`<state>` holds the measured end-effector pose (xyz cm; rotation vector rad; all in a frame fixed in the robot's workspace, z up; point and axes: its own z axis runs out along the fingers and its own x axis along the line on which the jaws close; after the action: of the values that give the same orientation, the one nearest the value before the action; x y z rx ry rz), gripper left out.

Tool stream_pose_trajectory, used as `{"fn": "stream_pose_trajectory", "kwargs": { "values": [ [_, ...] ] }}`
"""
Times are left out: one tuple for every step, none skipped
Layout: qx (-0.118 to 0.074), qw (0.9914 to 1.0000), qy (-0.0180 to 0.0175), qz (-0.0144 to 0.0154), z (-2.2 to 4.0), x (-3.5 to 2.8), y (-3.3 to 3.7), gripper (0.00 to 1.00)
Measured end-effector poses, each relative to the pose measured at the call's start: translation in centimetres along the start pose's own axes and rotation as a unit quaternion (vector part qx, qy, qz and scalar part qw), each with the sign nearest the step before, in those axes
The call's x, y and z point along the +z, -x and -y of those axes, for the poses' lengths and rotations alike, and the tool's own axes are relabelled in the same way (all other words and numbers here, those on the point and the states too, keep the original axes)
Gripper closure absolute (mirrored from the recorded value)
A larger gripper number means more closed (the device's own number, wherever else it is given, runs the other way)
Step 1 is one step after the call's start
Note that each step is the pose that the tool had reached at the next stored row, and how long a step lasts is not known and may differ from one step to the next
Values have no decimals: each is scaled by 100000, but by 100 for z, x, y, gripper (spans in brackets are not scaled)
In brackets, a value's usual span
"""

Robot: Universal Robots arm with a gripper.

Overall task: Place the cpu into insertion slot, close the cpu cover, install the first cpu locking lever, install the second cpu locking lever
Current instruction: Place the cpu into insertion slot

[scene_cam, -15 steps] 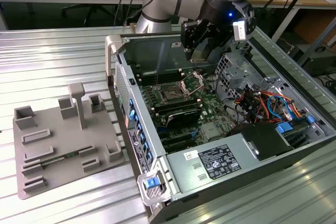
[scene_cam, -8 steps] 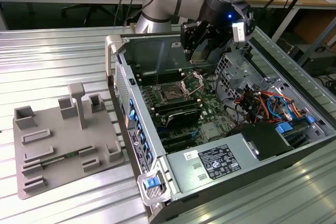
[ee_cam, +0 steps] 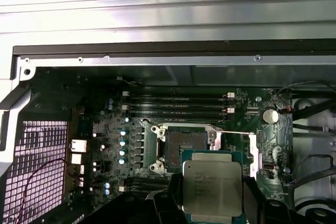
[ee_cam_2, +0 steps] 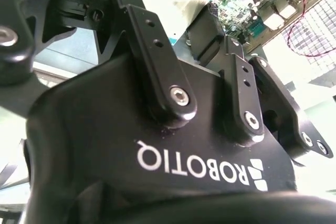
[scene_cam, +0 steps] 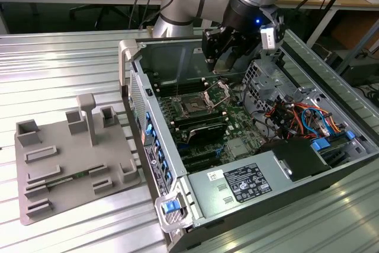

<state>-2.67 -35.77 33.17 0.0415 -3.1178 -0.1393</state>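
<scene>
My gripper [scene_cam: 218,63] hangs over the back of the open computer case, above the green board. In the first wrist view the cpu [ee_cam: 212,184], a flat square chip with a silver-grey face, sits between the dark fingers [ee_cam: 169,203], so the gripper [ee_cam: 212,205] is shut on it. The insertion slot [ee_cam: 186,148] is a dark square socket with a silver rim, bare and uncovered, just beyond the chip. In the exterior view the insertion slot [scene_cam: 194,106] lies below and to the left of the gripper. The cpu cover [scene_cam: 218,93] stands tilted up beside it; in the first wrist view the cpu cover [ee_cam: 252,156] appears edge-on.
Long black memory slots [ee_cam: 178,109] run behind the socket. Coloured cables [scene_cam: 302,117] and a drive cage [scene_cam: 266,78] crowd the exterior view's right. A power supply box [scene_cam: 243,185] sits at the case front. A grey fixture plate [scene_cam: 71,158] lies on the ribbed metal table at left.
</scene>
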Motion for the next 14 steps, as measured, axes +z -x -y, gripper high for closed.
{"fn": "stream_pose_trajectory", "kwargs": {
  "values": [
    [-14,100000,-1,-2,0,8,-6,45],
    [-11,100000,-5,-5,1,15,-12,45],
    [-15,100000,-3,-5,1,23,-18,45],
    [-12,100000,-8,-6,2,28,-20,45],
    [-21,100000,-5,-7,3,40,-24,45],
    [-23,100000,-3,-6,3,45,-25,45],
    [-19,100000,-2,-5,3,49,-26,45],
    [-18,100000,-8,-6,4,56,-27,45],
    [-16,100000,-6,-5,4,60,-28,45],
    [-16,100000,-4,-5,5,65,-29,45],
    [-18,100000,-7,-6,5,72,-30,45],
    [-14,100000,-6,-6,6,75,-31,45],
    [-13,100000,-8,-6,6,79,-33,45],
    [-12,100000,-5,-7,6,82,-34,45]
  ]
}}
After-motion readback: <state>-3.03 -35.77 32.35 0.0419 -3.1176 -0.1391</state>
